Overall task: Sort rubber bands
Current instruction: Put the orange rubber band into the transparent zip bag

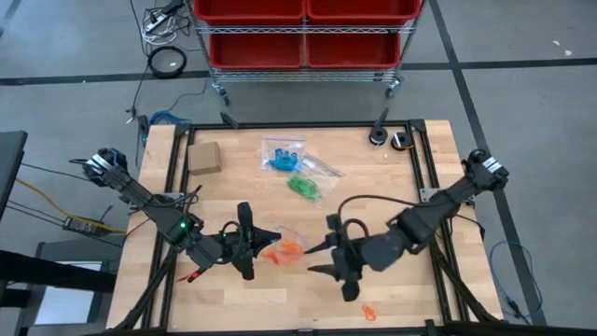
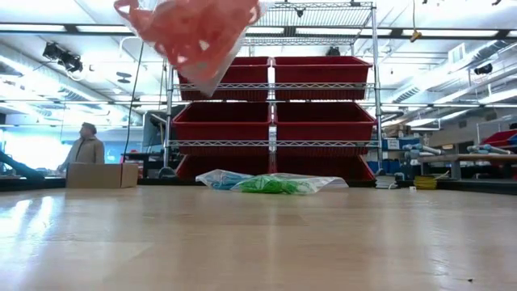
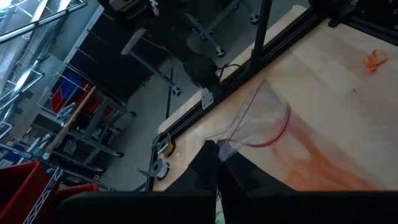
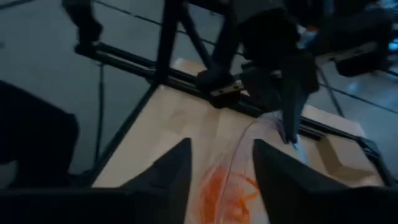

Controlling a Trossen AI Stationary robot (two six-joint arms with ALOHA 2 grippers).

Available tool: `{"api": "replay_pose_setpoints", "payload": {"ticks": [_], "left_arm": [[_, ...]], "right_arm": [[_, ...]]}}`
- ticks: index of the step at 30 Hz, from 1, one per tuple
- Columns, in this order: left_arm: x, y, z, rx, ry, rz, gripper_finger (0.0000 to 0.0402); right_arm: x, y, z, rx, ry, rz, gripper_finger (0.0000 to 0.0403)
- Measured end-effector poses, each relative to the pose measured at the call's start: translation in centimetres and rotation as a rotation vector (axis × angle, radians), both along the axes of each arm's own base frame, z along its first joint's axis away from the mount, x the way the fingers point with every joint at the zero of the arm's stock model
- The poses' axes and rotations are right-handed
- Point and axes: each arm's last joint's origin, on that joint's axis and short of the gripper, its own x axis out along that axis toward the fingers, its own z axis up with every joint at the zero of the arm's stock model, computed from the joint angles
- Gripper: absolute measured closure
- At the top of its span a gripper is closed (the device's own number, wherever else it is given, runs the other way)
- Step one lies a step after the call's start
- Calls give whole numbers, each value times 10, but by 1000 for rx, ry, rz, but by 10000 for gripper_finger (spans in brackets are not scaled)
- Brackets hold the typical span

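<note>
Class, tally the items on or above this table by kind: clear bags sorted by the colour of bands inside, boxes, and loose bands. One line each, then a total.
Bag of blue bands: 1
Bag of green bands: 1
Bag of orange bands, pinched by the left claw: 1
Cardboard box: 1
Loose orange band: 1
Total: 5

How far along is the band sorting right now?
Blue bag and green bag lie filled at the table's far side. The left gripper holds the orange bag lifted; the right gripper stands open beside it. One orange band remains loose.
</note>
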Motion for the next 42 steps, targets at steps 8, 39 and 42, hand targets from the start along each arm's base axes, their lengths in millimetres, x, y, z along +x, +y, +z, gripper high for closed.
{"api": "replay_pose_setpoints", "payload": {"ticks": [8,39,42], "left_arm": [[1,1,0,0,0,5,390],[3,-1,-3,-7,12,-21,389],[5,-3,-7,2,27,-24,389]], "right_arm": [[-6,-1,-17,-24,144,-74,208],[-138,140,-258,200,651,-273,263],[-139,139,-260,189,653,-295,293]]}}
